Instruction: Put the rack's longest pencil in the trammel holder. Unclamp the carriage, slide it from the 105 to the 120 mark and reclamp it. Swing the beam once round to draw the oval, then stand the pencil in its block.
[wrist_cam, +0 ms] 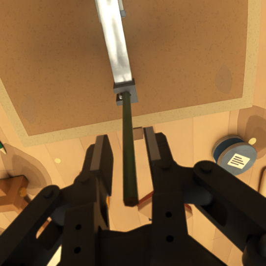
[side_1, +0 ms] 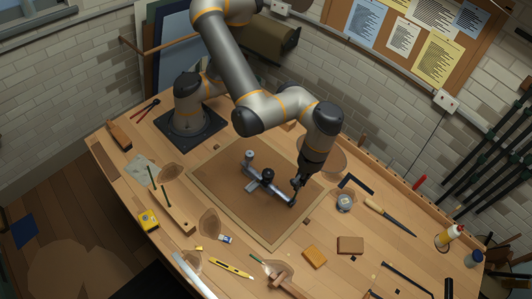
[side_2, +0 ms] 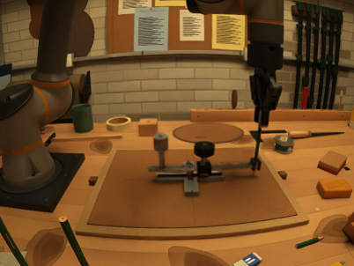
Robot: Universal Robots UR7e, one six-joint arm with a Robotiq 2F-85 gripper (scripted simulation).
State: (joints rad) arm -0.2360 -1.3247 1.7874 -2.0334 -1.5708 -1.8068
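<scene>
The green pencil (wrist_cam: 129,149) stands upright in the holder (wrist_cam: 125,94) at the end of the trammel's metal beam (side_1: 277,191), over the brown drawing board (side_1: 256,189). My gripper (wrist_cam: 127,149) is open around the pencil's upper part and holds nothing. The carriage's black clamp knob (side_2: 204,149) sits mid-beam, and a grey post (side_2: 160,143) rises at the beam's far end. Two shorter green pencils (side_1: 158,186) remain in the wooden rack (side_1: 173,212) at the bench's left edge.
The board's raised pale frame (side_1: 297,230) surrounds the trammel. A blue tin (side_1: 345,203), a chisel (side_1: 387,215) and a black square (side_1: 355,182) lie to the right. A round disc (side_2: 208,132) lies behind the board, with wooden blocks (side_1: 349,245) in front.
</scene>
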